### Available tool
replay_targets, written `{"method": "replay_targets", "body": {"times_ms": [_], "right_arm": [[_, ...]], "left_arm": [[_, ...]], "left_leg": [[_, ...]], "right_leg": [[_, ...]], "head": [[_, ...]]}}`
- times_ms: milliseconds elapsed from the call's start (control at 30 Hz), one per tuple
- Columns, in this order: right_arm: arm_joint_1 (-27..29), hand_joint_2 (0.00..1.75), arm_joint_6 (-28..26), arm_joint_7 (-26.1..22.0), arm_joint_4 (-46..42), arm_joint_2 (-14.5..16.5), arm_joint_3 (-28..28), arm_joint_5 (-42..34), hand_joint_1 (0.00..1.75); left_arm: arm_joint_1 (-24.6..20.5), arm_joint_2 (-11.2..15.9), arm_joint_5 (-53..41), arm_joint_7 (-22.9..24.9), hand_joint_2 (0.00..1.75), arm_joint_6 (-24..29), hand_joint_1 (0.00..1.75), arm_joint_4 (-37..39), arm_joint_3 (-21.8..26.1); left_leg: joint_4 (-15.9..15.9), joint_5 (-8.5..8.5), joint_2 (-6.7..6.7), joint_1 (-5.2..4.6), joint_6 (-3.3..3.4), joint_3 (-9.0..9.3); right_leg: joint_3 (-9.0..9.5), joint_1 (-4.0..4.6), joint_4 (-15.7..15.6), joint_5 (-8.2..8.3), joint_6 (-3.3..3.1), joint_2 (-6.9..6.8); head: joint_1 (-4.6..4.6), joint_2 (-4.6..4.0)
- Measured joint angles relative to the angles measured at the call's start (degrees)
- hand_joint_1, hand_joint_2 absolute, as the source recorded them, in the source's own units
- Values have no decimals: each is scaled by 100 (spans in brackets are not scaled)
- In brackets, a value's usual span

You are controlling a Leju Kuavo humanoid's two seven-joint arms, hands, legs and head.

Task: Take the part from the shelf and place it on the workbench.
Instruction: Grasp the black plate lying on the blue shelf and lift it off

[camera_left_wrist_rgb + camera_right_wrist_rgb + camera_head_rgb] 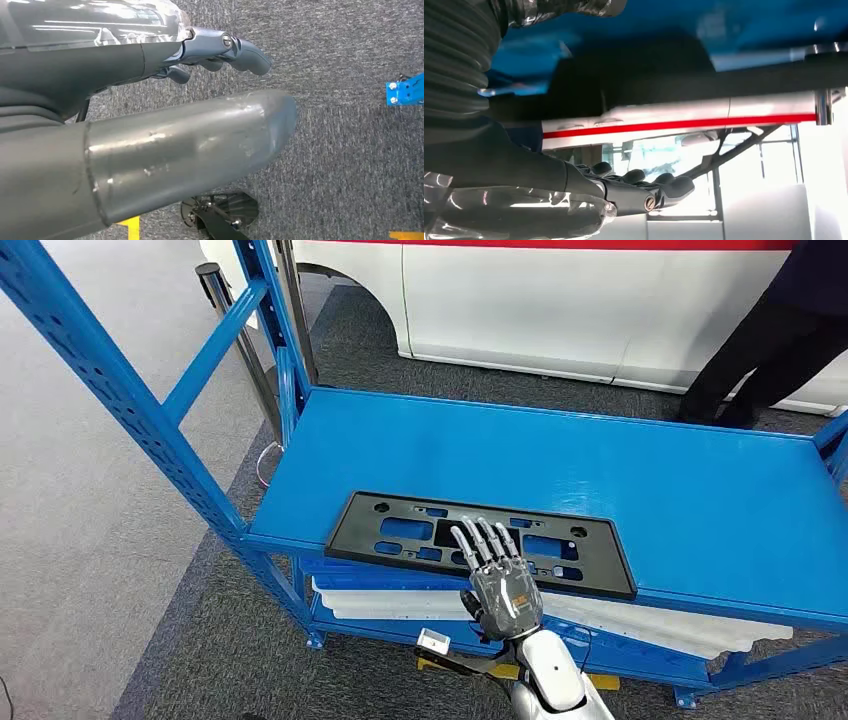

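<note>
Right hand (500,585) spread, empty, fingertips over part (400,530) | risk: flat part skidding off shelf (700,470) edge

Left wrist cam: left hand (220,52) hanging over grey carpet (350,150), nothing in it.
Thick grey thumb (190,145) runs across mid-frame, scuffed metal finish; darker fingers (245,50) extended beyond it. Blue shelf foot (405,90) with bolts sits on the carpet at the frame edge. Yellow floor marks (131,227) near the bottom edge.
</note>
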Motion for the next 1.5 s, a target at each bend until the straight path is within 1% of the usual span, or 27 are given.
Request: {"method": "replay_targets", "body": {"times_ms": [233,500,567,667,800,1000,1167,1333,1500], "right_arm": [[-313,175,-5,-212,119,133,-111,-465,0],[-417,175,-5,-270,237,177,-118,-818,0],[-456,175,-5,-142,267,174,-117,-787,0],[-581,175,-1,208,404,129,-90,-509,0],[-854,175,140,716,838,-27,45,82,0],[-1339,175,410,1253,1545,-259,337,734,0],[-1574,175,439,1361,1896,-355,491,864,0],[-1653,175,444,1384,2032,-384,539,877,0],[-1744,175,476,1516,2173,-422,569,923,0]], "left_arm": [[-1,2,-69,16,0,-32,0,1,21],[-3,2,-111,26,0,-32,0,3,35],[-4,6,-148,37,0,-33,0,4,42],[-7,19,-235,41,0,-34,0,4,46],[-12,28,-336,40,0,-39,0,4,46],[-33,33,-443,43,0,-52,0,4,46],[-42,33,-470,49,0,-52,0,4,48],[-42,33,-476,49,0,-52,0,4,49],[-42,33,-510,51,0,-50,0,4,68]], "left_leg": [[1,1,0,0,0,-1],[1,1,0,0,0,-4],[2,1,0,0,0,-5],[3,1,0,0,0,-4],[7,1,0,0,0,-4],[8,1,5,0,0,10],[9,2,5,0,2,28],[17,11,5,0,12,28],[27,14,5,-1,17,27]], "right_leg": [[0,0,0,1,1,0],[-2,0,0,1,1,0],[-2,0,0,1,1,0],[-2,0,0,1,2,0],[-1,0,0,3,4,0],[11,0,0,3,5,4],[30,0,-1,9,14,3],[37,0,-1,20,27,3],[41,3,-1,28,38,3]], "head": [[0,0],[0,0],[0,0],[0,0],[0,0],[0,0],[0,0],[0,0],[0,0]]}}
